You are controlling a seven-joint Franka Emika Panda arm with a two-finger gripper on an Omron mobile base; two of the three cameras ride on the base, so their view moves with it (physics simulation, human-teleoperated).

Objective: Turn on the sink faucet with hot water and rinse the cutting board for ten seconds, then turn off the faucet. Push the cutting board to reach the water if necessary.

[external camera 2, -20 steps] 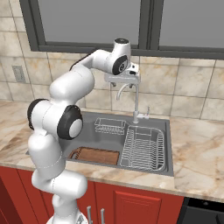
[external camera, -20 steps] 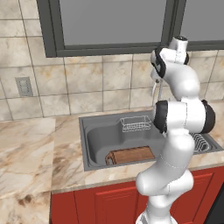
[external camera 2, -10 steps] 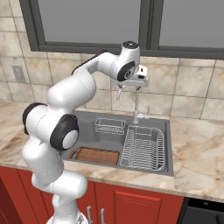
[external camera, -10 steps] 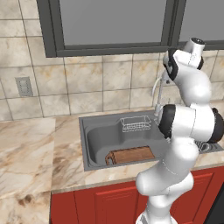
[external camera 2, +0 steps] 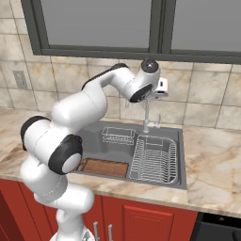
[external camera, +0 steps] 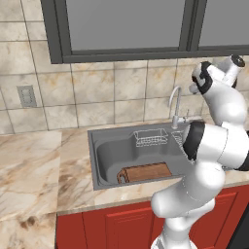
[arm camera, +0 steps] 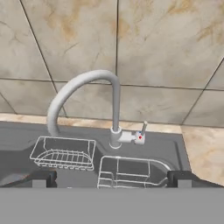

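Observation:
The sink faucet (arm camera: 83,85) arches leftward from its base, with a small lever handle (arm camera: 142,131) on the right of the base; it also rises behind the sink (external camera: 92,146) as a slim gooseneck faucet (external camera: 174,104) (external camera 2: 147,115). No water runs from it. The reddish-brown cutting board (external camera: 146,172) (external camera 2: 104,167) lies flat at the basin's front. My gripper (arm camera: 111,179) (external camera 2: 151,97) hangs high above the faucet, facing the wall and open, with its fingertips (arm camera: 41,178) far apart and empty.
A small wire basket (arm camera: 63,153) (external camera 2: 117,135) sits at the basin's back. A wire dish rack (external camera 2: 155,160) (arm camera: 131,171) fills the right part of the sink. Marble counter (external camera: 34,165) flanks both sides, with tiled wall and a window behind.
The arm has swung to the right, carrying the hand from left of the faucet to above it. The cutting board has stayed in place.

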